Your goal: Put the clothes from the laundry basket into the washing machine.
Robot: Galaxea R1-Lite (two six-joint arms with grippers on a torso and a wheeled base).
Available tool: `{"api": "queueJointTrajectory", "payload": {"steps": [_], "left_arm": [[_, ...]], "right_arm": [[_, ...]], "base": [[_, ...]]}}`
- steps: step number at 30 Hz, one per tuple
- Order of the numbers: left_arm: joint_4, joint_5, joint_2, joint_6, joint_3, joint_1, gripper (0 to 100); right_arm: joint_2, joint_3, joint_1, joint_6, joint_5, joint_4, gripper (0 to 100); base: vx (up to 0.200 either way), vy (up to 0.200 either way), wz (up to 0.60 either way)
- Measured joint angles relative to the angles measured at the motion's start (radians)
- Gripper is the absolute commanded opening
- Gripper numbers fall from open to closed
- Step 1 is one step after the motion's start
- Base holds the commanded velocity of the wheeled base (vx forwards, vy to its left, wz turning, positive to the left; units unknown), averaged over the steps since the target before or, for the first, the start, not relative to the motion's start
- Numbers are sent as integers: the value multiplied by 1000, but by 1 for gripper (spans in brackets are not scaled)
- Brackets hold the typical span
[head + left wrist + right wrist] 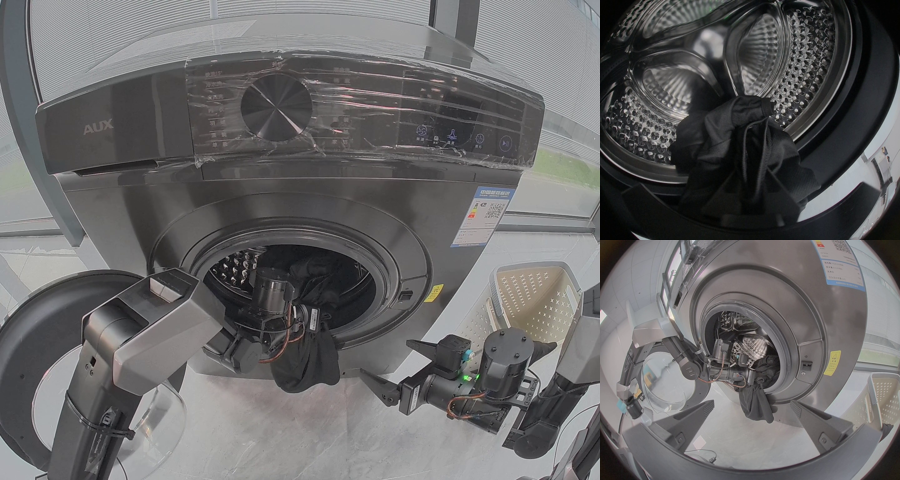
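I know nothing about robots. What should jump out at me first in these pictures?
First, the big dark grey front-loading washing machine, its round door swung open on the robot's left. A black cloth garment hangs half out over the lower rim of the drum opening, with the left gripper right against it. Lower right, the right gripper hangs open beside a white perforated plastic laundry basket.

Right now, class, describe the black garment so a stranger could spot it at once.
Find the grey washing machine with its door open. At the bottom of its round opening a black garment drapes over the rim, partly inside the drum, partly hanging outside. Unlike the pale basket nearby, it is dark, soft and crumpled.
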Motion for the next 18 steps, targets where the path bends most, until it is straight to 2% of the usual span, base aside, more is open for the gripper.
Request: {"api": "queueJointTrajectory", "payload": {"steps": [4,14,18], "left_arm": [[-14,11,6,-4,-14,3,0],[-63,116,19,-11,-187,48,0],[-81,129,21,-16,-217,69,0]], "right_arm": [[0,0,0,0,0,0,100],[0,-1,3,0,-1,0,100],[0,0,6,0,-2,0,100]], "base": [[0,0,0],[0,0,0],[0,0,0]]}}
